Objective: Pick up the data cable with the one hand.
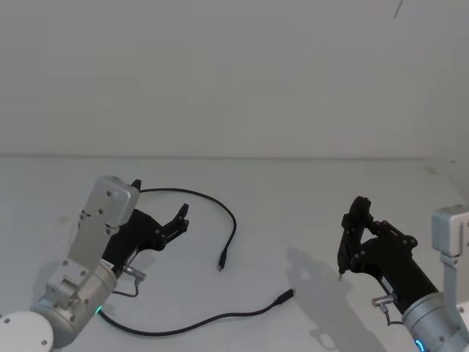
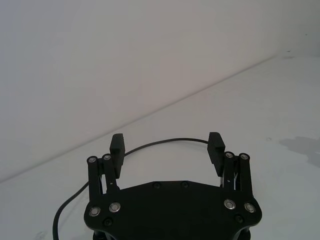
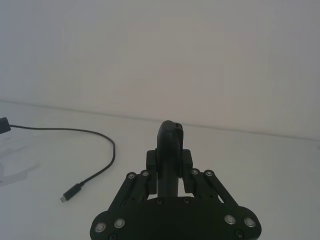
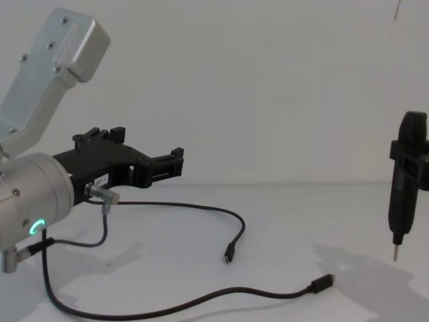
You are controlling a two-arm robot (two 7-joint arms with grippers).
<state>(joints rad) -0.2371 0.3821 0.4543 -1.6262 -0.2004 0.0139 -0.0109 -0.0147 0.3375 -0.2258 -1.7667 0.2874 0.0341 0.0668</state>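
While the left gripper (image 1: pixel 160 198) hangs low over the near-left part of the table (image 1: pixel 293 191), its two fingers are spread wide with nothing between them. In the left wrist view (image 2: pixel 167 143) the gap looks out on bare white surface, with a curve of the data cable (image 2: pixel 165 141) lying on the table beyond the tips. From the chest view this gripper (image 4: pixel 151 147) reaches forward and level, clear of the table, and a green ring (image 4: pixel 35 227) glows on the silver wrist behind it.

Untouched, the data cable (image 1: pixel 234 226) lies flat on the table. From beside the left gripper it arcs away and around to one plug (image 1: pixel 220 264) near the middle of the table. Its other run sweeps from under the left arm along the near edge to a second plug (image 1: pixel 286 295), which lies a little nearer the robot and further right.

Off to the right, well apart from the cable, the right gripper (image 1: pixel 357 220) is held above the table with its fingers closed on a black tool. It throws a soft grey shadow (image 1: pixel 308 271) on the surface.

Matte and plain white, the table meets a bare white wall (image 1: pixel 234 73) along a straight line at the back.
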